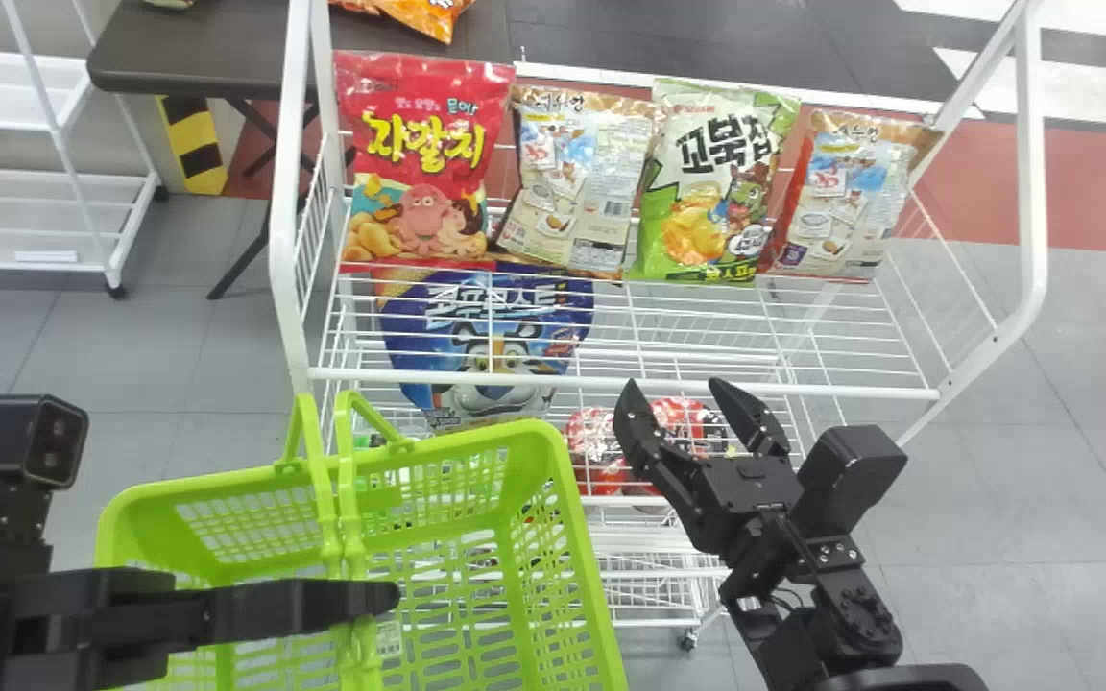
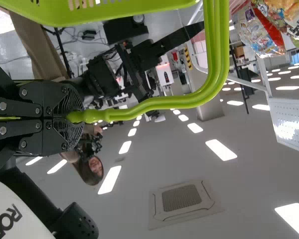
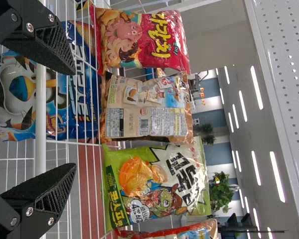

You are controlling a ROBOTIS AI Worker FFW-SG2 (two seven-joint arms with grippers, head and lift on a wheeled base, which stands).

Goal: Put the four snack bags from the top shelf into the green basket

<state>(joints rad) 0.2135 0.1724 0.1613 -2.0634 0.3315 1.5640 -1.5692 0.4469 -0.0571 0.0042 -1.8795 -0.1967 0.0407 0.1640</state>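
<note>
Four snack bags [image 1: 423,163], wire shelf [image 1: 630,386], twelve o'clock.
Left gripper [image 1: 375,597] clamps basket handle [image 1: 349,518], right gripper [image 1: 674,389] gapes; dark table [image 1: 179,48], eleven o'clock, grey floor [image 1: 1043,480].

Above the front rail [image 1: 515,384], room opens to 4 close-set snack bags [image 1: 707,182]. Handles [image 1: 352,523] and left hand [image 1: 380,597] obstruct the green basket's [image 1: 476,440] middle; right of them is open.

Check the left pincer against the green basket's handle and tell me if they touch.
Touching. The left wrist view shows the left pincer closed on the handle, with a finger on either side.
</note>
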